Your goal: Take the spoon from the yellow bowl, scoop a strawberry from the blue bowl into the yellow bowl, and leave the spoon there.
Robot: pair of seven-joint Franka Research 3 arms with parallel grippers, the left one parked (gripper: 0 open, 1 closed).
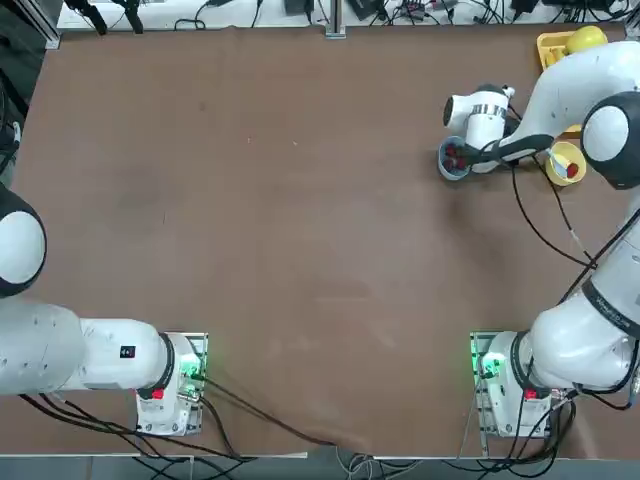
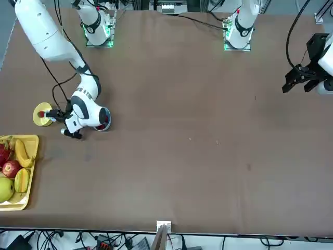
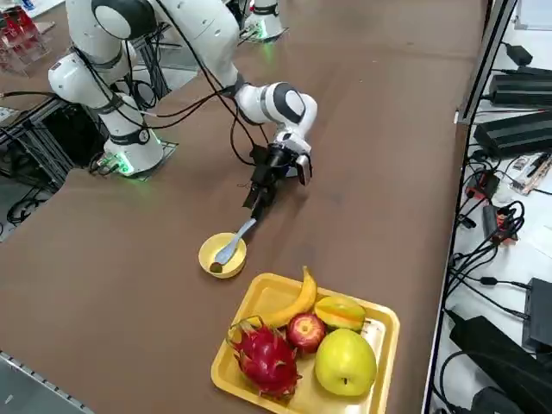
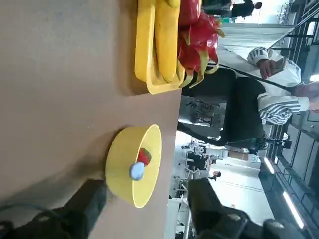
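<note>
Right claw (image 3: pixel 257 203) sits low over the bench (image 1: pixel 300 250), between the blue bowl (image 1: pixel 453 160) and the yellow bowl (image 3: pixel 222 255), tilted toward the yellow one. In the side view the fingers are open by the handle end of the spoon (image 3: pixel 231 247); the handle runs down from the fingertips into the yellow bowl, scoop end inside. The wrist view shows the two dark fingers (image 4: pixel 87 204) either side of the frame, the spoon's pale scoop (image 4: pixel 136 170) over the yellow bowl's mouth, a strawberry (image 4: pixel 144 156) just behind it in the bowl. Blue bowl is just beside the wrist, partly hidden by it, red fruit visible inside. Yellow bowl stands near the yellow tray (image 3: pixel 250 297), apart from it. Tray carries a banana (image 3: pixel 293 304), an apple (image 3: pixel 305 331), a dragon fruit (image 3: pixel 263 358) and a green fruit (image 3: pixel 345 362).
</note>
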